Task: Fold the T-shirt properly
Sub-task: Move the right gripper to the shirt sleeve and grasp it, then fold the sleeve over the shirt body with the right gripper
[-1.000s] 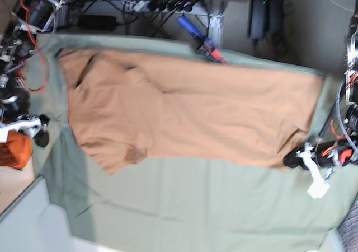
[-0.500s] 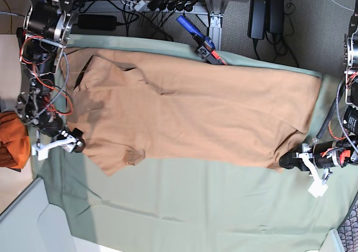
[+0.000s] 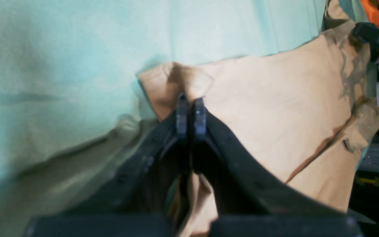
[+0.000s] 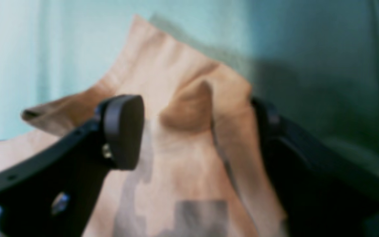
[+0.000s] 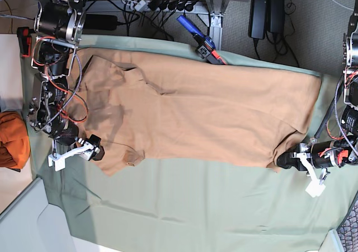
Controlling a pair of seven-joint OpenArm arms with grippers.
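Left wrist: left gripper [image 3: 191, 115] clamped on one corner of the T-shirt [image 3: 275, 108], pads together with cloth pinched between; green sheet [image 3: 61, 65] beneath.
Right wrist: right gripper [image 4: 196, 128] spread wide, two fingers straddling a raised sleeve fold, not pinching.
Base: one T-shirt [image 5: 212, 112] flat across one green sheet [image 5: 196, 207]; two arms, one per end; one orange bundle [image 5: 12, 140] at the sheet's edge.

The T-shirt [image 5: 207, 109] lies spread lengthwise on the cloth sheet [image 5: 196, 207] that covers the counter. In the base view, the left end effector [image 5: 282, 160] sits at its right-hand corner, the right end effector [image 5: 94, 149] at its left-hand sleeve, with a cloth bundle [image 5: 12, 139] beyond the sheet's left edge.
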